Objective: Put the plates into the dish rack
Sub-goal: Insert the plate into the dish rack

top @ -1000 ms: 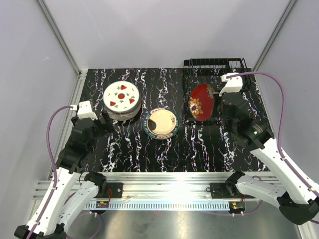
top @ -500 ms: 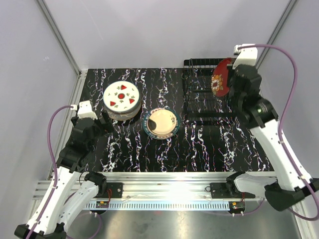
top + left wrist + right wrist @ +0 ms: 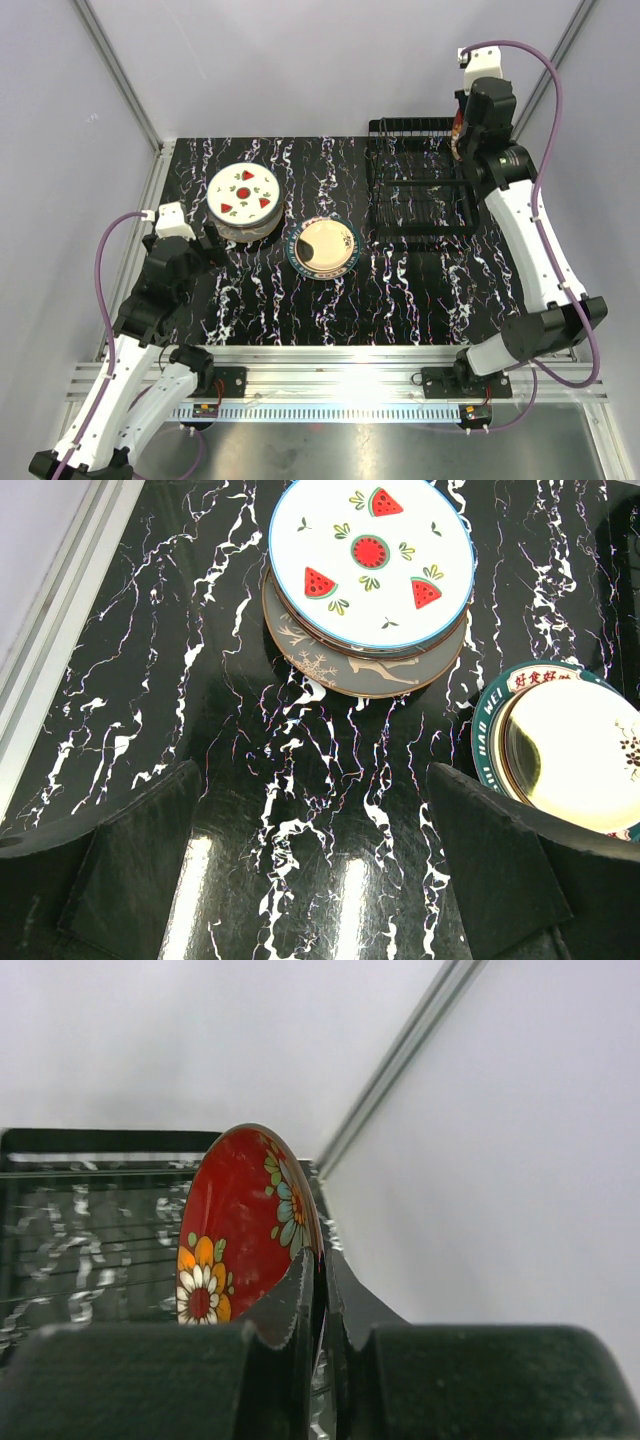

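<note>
My right jaws are clamping the red floral ceramic plate upright over the black wire dish rack, upper right; left jaws are gaping, empty. I am judging a straight descent between prongs best.

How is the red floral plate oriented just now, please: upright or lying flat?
Upright, on edge: in the right wrist view the red floral plate stands vertical, its rim pinched in the right tool, the dish rack behind it.

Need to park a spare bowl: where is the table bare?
Bare: the near strip of table, before the dish rack and teal-rimmed plates; the far middle between watermelon stack and rack. Crowded: between the two stacks.
</note>
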